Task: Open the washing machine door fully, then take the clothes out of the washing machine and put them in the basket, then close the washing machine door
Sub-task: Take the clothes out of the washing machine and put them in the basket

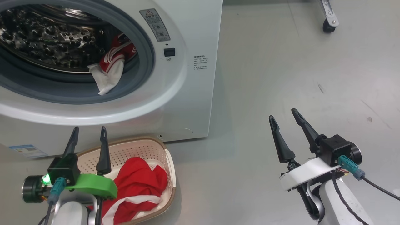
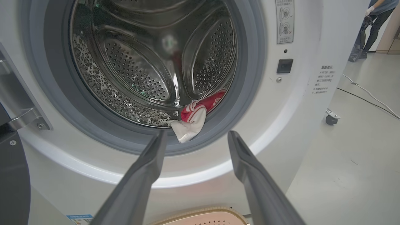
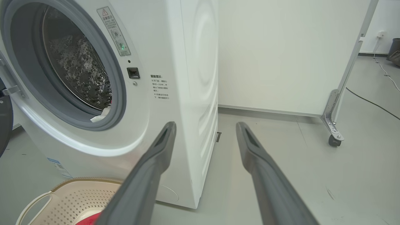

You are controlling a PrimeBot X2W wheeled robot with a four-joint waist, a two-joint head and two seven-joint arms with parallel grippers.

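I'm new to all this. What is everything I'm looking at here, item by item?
washing machine: one, white, straight ahead on the floor
washing machine door: one, dark rim, swung open at the left
garment in drum: one, red and white, draped over the grey seal of the drum mouth
garment in basket: red with a white stripe, heaped; count unclear
basket: one, cream with brown rim, on the floor before the machine
caster: one, black, floor to the right
person: one, dark trousers, far background
left tool: one, dark fingers, open, above the basket
right tool: one, dark fingers, open, over the floor
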